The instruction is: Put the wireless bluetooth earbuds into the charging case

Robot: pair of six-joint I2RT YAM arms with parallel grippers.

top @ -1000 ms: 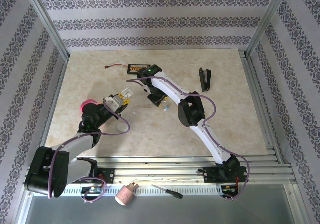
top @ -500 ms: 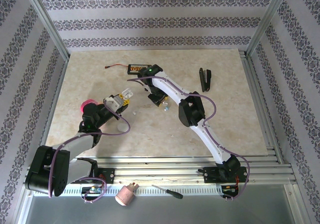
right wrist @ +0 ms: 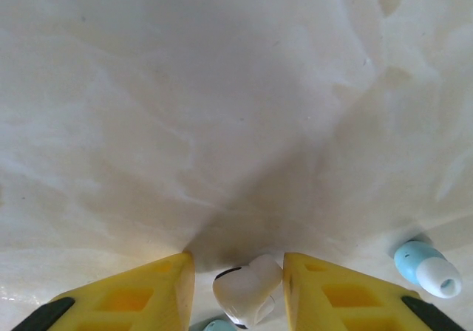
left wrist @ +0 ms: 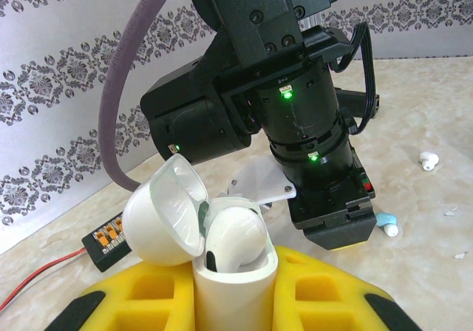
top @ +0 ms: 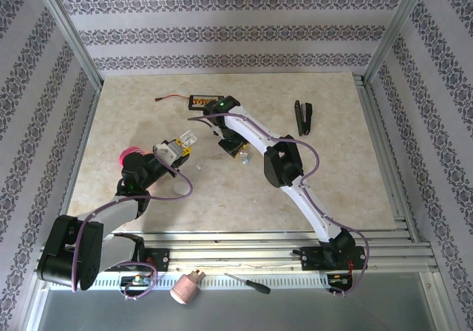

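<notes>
By my reckoning I am at the pick-up step for the second earbud. Everything but the charging case rests on the table (top: 295, 190). My left gripper (top: 179, 146) is clamped on the body of the white charging case (left wrist: 222, 279) and holds it upright, with its lid (left wrist: 159, 213) swung back and a seated earbud (left wrist: 236, 231) in one socket. My right gripper (right wrist: 236, 263) is down at the table, near the case and on its right side as the overhead camera sees it. Its yellow fingers (right wrist: 133, 294) stand apart on either side of a loose white earbud (right wrist: 247, 290). One finger looks to touch the earbud, but a sliver of table shows between it and the other, so I do not count it as gripped. As I judge it, the next move calls for bringing those fingers together squarely on the small glossy piece without squirting it out. Then I carry it across to the case and line its stem up with the socket I take to be free. A pale blue earbud (right wrist: 427, 268) lies just beside my right fingers, farther from the case. A far white earbud (left wrist: 427, 160) lies well apart from the case.
</notes>
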